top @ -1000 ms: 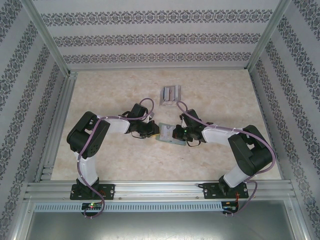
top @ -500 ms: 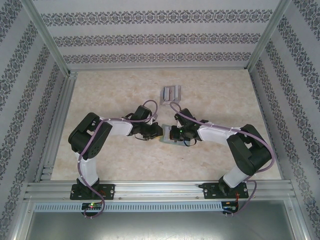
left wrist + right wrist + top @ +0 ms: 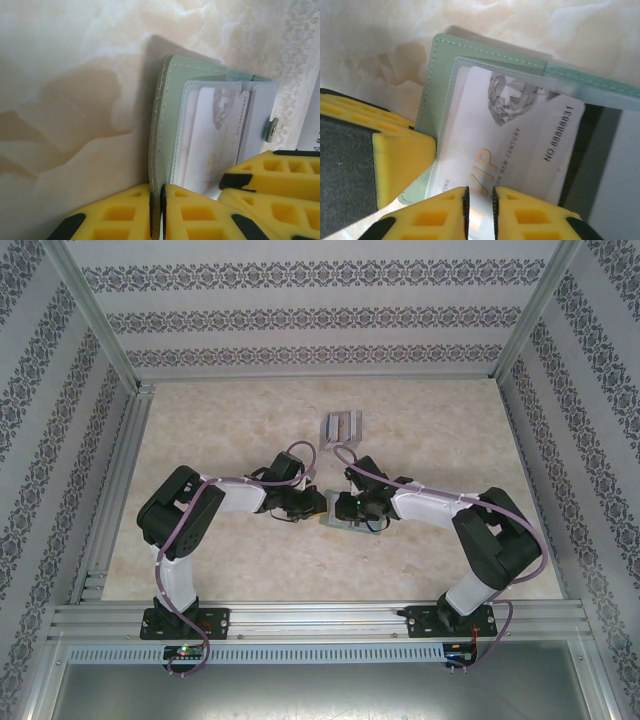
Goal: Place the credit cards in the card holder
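Observation:
The grey-green card holder [image 3: 336, 522] lies open at mid-table between both grippers. My left gripper [image 3: 157, 194] is shut on the edge of its green cover [image 3: 171, 115]. A white VIP card [image 3: 520, 145] sits in the holder's clear sleeve [image 3: 451, 95]. My right gripper [image 3: 479, 194] hovers at that card's near end, jaws a narrow gap apart, and the card lies flat behind the gap. In the top view the left gripper [image 3: 312, 503] and right gripper [image 3: 341, 508] almost meet. The rest of the credit cards [image 3: 340, 427] lie as a silvery bundle farther back.
A pale marbled tabletop [image 3: 220, 430] sits inside a metal frame with patterned walls. The left gripper's yellow finger [image 3: 395, 165] crowds the holder's left side in the right wrist view. The holder's snap tab [image 3: 271, 129] sticks out on its far side.
My right gripper moved slightly left over the card holder, then parted its jaws slightly. The left arm shifted a little right, still shut on the cover.

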